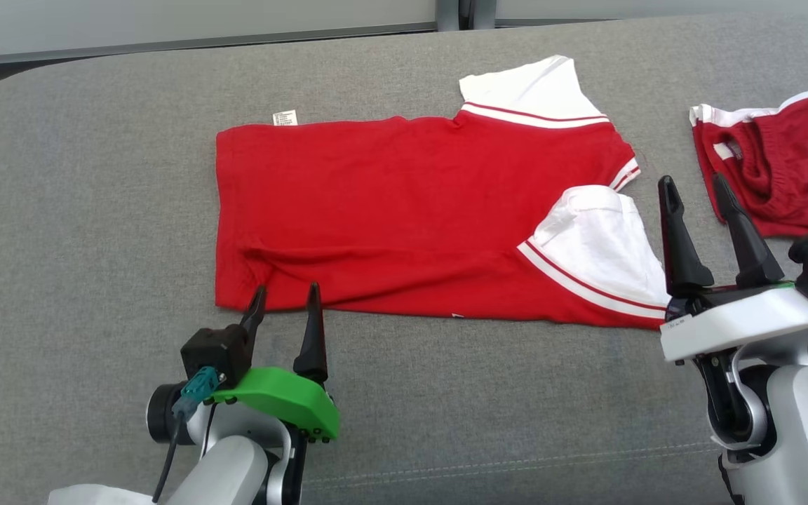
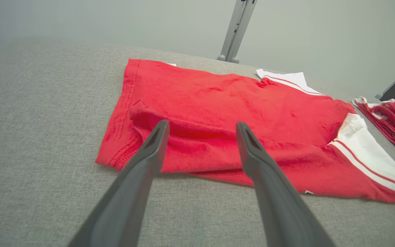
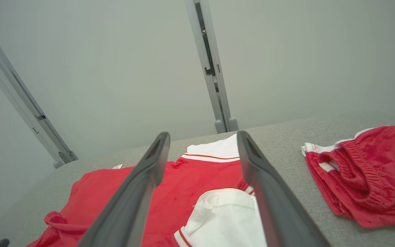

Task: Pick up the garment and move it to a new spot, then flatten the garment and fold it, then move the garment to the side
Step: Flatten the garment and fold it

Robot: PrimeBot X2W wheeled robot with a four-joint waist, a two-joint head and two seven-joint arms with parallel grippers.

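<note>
The garment (image 1: pixel 390 210) is a red T-shirt with white sleeves, lying mostly flat on the grey padded surface (image 1: pixel 95 210), with a ridge of loose cloth near its front hem. My left gripper (image 1: pixel 287 290) is open, its fingertips at the shirt's front-left hem corner. In the left wrist view the garment (image 2: pixel 235 113) lies just beyond the open left gripper (image 2: pixel 201 124). My right gripper (image 1: pixel 693 181) is open and holds nothing, just right of the near white sleeve (image 1: pixel 597 245). In the right wrist view the open right gripper (image 3: pixel 203 134) sits raised, with that sleeve (image 3: pixel 221 216) ahead between its fingers.
A second red piece with white trim, crumpled red shorts (image 1: pixel 790 168), lies at the right edge, close to my right gripper, and shows as shorts (image 3: pixel 365 171) in the right wrist view. A white care label (image 1: pixel 285 118) pokes out at the shirt's far edge. Metal posts (image 3: pixel 214 85) stand behind the surface.
</note>
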